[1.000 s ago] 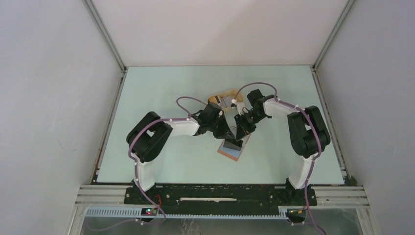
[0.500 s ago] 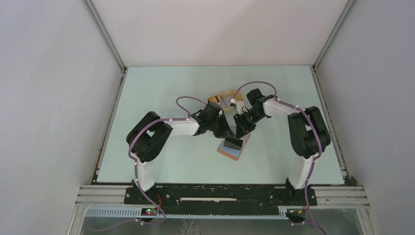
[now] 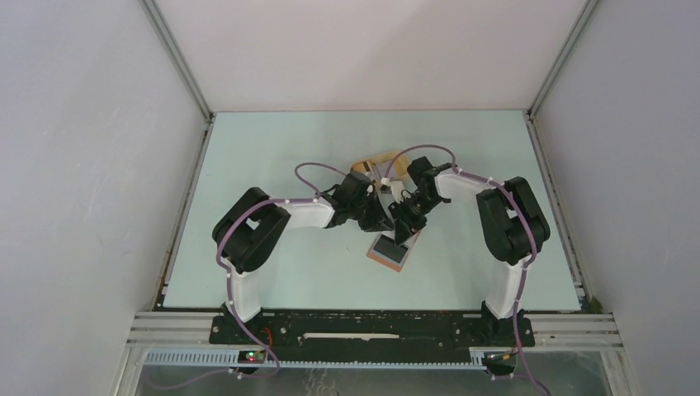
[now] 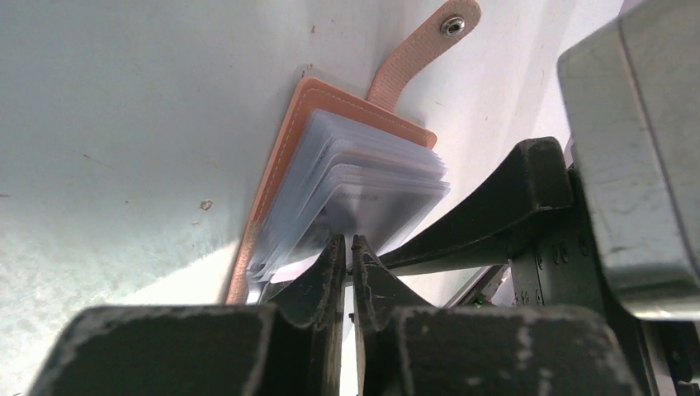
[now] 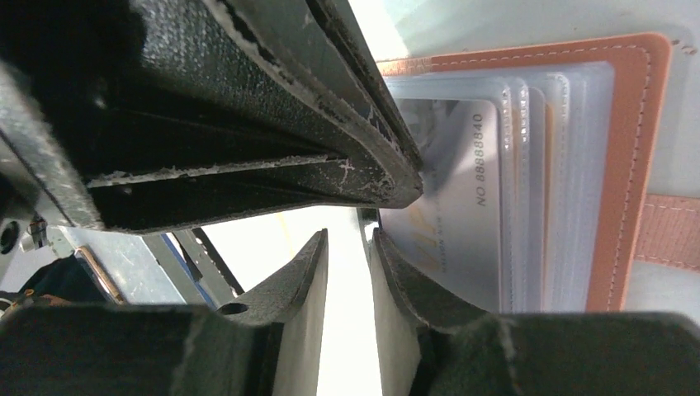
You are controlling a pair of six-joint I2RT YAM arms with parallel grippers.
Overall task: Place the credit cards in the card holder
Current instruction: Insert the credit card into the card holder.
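While the left gripper, all but closed, pinned the edge of the clear, floppy plastic sleeves, the right gripper stood narrowly parted and empty. Just past it, a glossy pale credit card sat in a sleeve of the open card holder, stitched reddish-brown leather flat mid-table. The next move probably called for fetching another card and sliding it in squarely.

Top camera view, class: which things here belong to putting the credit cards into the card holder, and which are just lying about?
Belong to the job:
- card holder, lying open
- credit card, already tucked inside it
- left tool and right tool, both working at the holder
- yellow tray, behind the tools

Just lying about:
- nothing
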